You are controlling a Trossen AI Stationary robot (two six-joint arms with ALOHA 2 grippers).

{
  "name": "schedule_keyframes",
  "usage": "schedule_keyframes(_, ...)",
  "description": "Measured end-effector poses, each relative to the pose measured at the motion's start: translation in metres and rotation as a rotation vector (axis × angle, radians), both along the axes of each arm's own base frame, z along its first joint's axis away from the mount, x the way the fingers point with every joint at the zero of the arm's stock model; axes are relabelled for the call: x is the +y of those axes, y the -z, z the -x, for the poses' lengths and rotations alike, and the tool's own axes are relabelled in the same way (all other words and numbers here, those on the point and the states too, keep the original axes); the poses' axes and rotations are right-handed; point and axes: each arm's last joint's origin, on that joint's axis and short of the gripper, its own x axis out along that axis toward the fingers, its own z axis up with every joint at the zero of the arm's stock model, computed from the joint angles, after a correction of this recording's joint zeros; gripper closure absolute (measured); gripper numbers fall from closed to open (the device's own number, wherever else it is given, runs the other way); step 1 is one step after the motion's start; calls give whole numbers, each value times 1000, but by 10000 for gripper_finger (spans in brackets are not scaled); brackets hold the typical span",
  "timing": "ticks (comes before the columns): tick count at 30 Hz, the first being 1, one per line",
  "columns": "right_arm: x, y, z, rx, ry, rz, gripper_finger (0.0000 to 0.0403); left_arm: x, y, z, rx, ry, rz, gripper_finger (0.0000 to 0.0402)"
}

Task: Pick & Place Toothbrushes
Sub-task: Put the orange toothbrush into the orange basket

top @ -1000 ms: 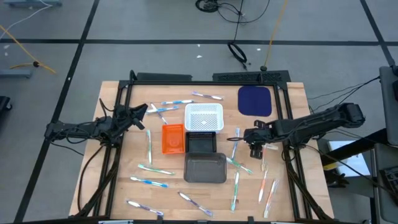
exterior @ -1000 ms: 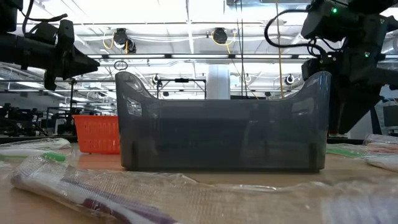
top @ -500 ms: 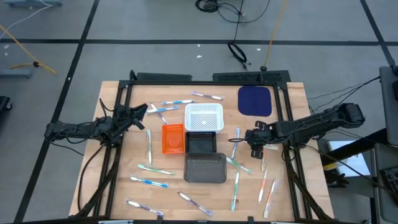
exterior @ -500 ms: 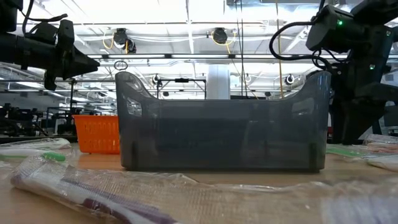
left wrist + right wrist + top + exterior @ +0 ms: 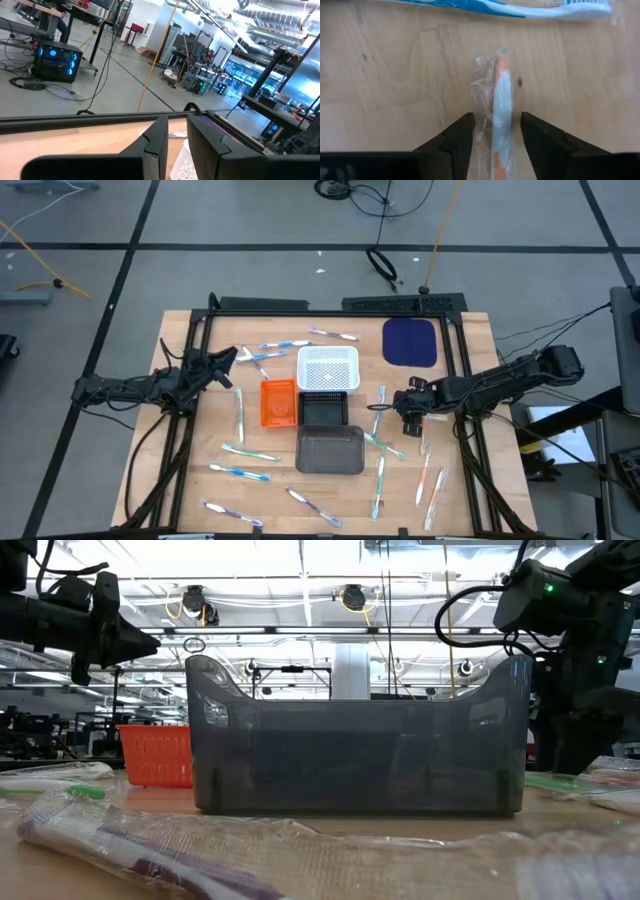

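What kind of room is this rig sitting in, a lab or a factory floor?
Most likely a robotics lab or workshop. Past the left gripper a lit computer tower sits among floor cables, with more equipment racks behind it. The low view shows exposed ceiling ducts.

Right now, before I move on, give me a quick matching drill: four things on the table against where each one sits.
Things:
1. white perforated plastic basket
2. orange plastic basket
3. dark blue square mat
4. orange-accented wrapped toothbrush

Places:
A. far right corner of the wooden table
B. between the fingers of the right pincer
C. left of the black tray
D. just beyond the black tray

Pairs: 1-D, 2-C, 3-A, 4-B
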Motion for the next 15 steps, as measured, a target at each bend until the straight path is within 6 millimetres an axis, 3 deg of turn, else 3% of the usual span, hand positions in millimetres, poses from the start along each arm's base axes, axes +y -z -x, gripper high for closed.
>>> schedule_keyframes(5, 0, 0, 0, -3, 6, -8, 295, 0, 0, 0, 1, 0, 0, 330)
schedule_keyframes(11, 0, 0, -1, -7, 16, -5, 380, 0, 0, 0, 0, 0, 1, 330)
schedule_keyframes(15, -1, -1, 1, -15, 56, 11, 384, 0, 0, 0, 0, 0, 1, 330)
